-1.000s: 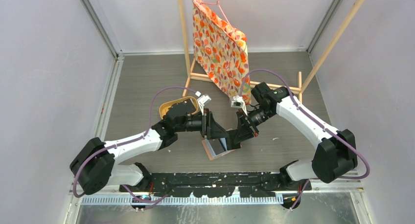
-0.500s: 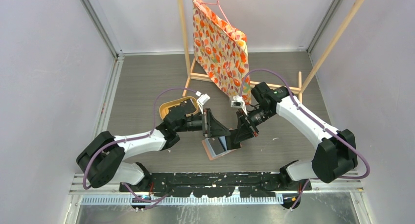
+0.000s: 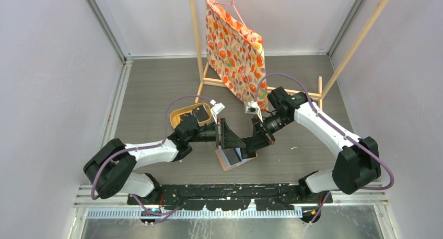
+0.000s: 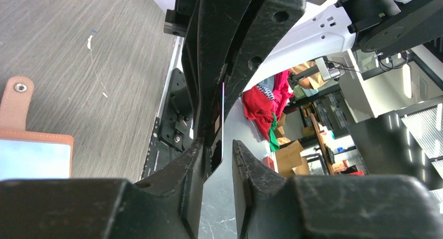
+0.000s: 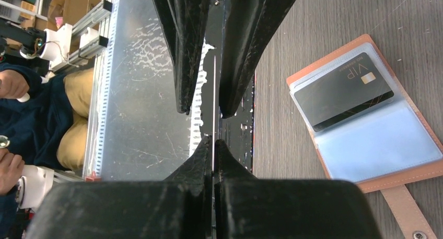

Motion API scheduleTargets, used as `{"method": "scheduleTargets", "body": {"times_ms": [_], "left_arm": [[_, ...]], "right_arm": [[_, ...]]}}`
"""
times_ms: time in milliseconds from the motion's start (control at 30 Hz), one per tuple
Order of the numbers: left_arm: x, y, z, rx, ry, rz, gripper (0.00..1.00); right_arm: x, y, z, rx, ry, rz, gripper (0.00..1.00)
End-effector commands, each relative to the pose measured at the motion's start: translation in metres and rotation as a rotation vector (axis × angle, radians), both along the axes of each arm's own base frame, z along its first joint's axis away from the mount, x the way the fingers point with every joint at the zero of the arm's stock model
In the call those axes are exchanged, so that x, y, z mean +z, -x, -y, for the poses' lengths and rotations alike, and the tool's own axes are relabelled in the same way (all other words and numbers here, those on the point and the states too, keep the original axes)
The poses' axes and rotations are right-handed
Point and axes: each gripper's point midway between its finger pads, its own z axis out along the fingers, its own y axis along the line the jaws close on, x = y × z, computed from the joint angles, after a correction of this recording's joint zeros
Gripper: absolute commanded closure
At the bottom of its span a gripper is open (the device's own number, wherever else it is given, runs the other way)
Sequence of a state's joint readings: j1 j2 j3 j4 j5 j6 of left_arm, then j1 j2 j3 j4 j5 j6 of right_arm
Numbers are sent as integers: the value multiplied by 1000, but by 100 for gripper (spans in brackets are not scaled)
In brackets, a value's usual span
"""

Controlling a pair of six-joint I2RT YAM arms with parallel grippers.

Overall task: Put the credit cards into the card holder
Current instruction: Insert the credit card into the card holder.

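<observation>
The salmon-brown card holder [image 3: 233, 158] lies open on the table; in the right wrist view [image 5: 365, 150] a black VIP card [image 5: 342, 95] sits in its upper grey-blue slot. My right gripper [image 5: 213, 141] is shut on a thin credit card [image 5: 214, 93], seen edge-on and held above the table beside the holder. My left gripper [image 4: 225, 145] faces it, open, its jaws on either side of the card's other end [image 4: 223, 103]. In the top view the left gripper [image 3: 237, 142] and the right gripper [image 3: 249, 145] meet tip to tip just above the holder.
An oval yellow-rimmed tray [image 3: 180, 114] with a dark card [image 3: 200, 115] in it stands behind the left arm. A wooden rack [image 3: 209, 81] with a hanging flowered bag [image 3: 235, 51] stands at the back. The holder's snap tab [image 4: 18, 100] points toward the right arm.
The left arm's elbow and shoulder have swung a little to the right. Both grippers stay tip to tip above the holder, shifted only slightly.
</observation>
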State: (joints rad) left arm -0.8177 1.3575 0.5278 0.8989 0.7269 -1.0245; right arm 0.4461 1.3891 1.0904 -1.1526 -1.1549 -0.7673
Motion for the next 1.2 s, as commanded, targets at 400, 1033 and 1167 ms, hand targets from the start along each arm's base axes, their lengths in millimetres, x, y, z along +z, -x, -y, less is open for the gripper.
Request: {"method": "scheduleTargets", "body": {"times_ms": [400, 1033, 1167], "left_arm": [[-9, -14, -14, 133, 30, 37, 100], [-121, -62, -71, 689, -241, -281, 100], [-128, -64, -71, 761, -247, -301, 100]], "right_arm": [[0, -11, -2, -13, 26, 50, 49], [-116, -73, 15, -222, 551, 254, 91], [-130, -80, 21, -226, 633, 265, 92]]}}
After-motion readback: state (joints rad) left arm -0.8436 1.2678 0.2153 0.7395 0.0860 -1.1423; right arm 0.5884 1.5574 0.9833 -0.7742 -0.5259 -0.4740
